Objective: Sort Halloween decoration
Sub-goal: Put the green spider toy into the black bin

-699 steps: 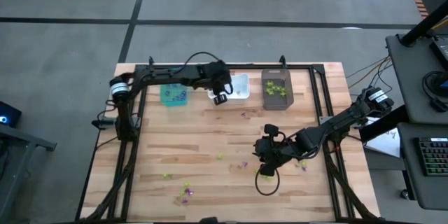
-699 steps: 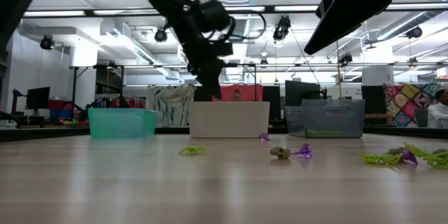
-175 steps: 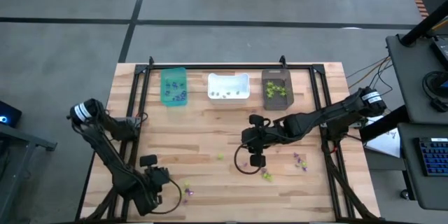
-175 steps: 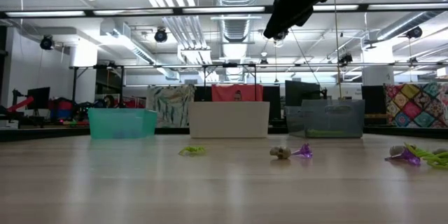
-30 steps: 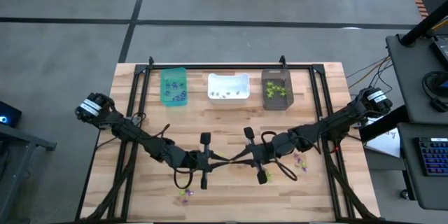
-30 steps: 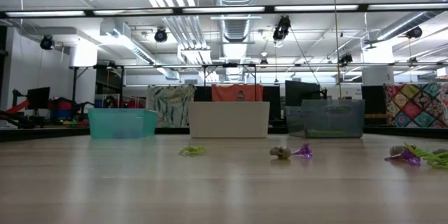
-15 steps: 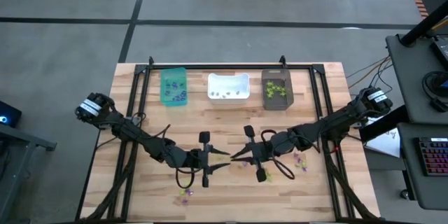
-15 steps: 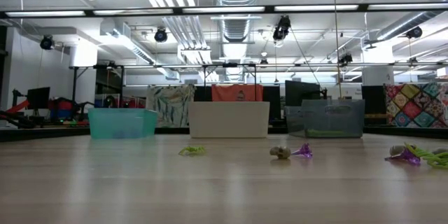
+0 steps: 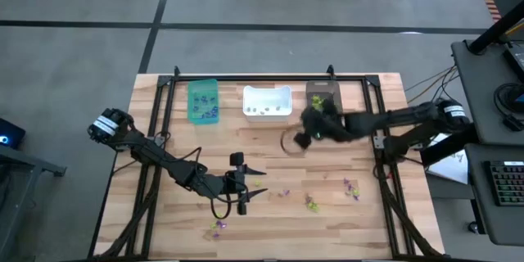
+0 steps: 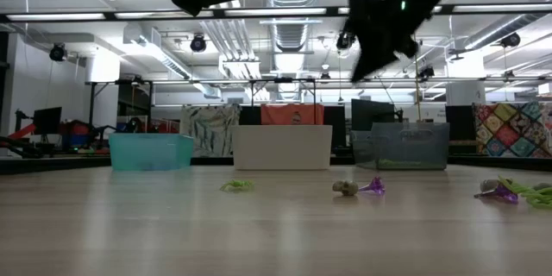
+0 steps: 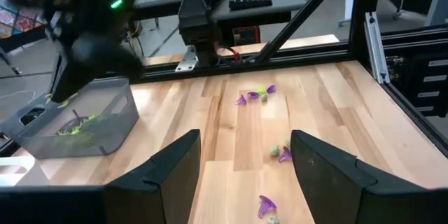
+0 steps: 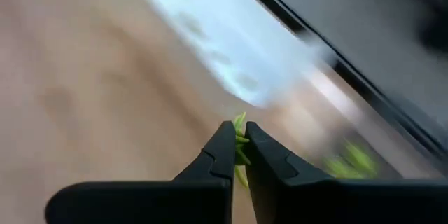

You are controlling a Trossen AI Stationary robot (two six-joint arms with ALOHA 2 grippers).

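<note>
Right gripper [image 12: 238, 143], stretched toward the far dark brown rectangular bin [image 9: 322, 98], pinches a lime-green plastic trinket [image 12: 239, 127]; left gripper [image 11: 245, 155] hovers mid-table, fingers spread.

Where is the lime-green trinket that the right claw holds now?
The lime-green trinket is pinched in the right claw, above the table's far side, in front of the dark brown bin.

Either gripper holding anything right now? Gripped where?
Right gripper pinches a lime-green trinket at its middle, ends poking out. Left gripper is open, empty.
</note>
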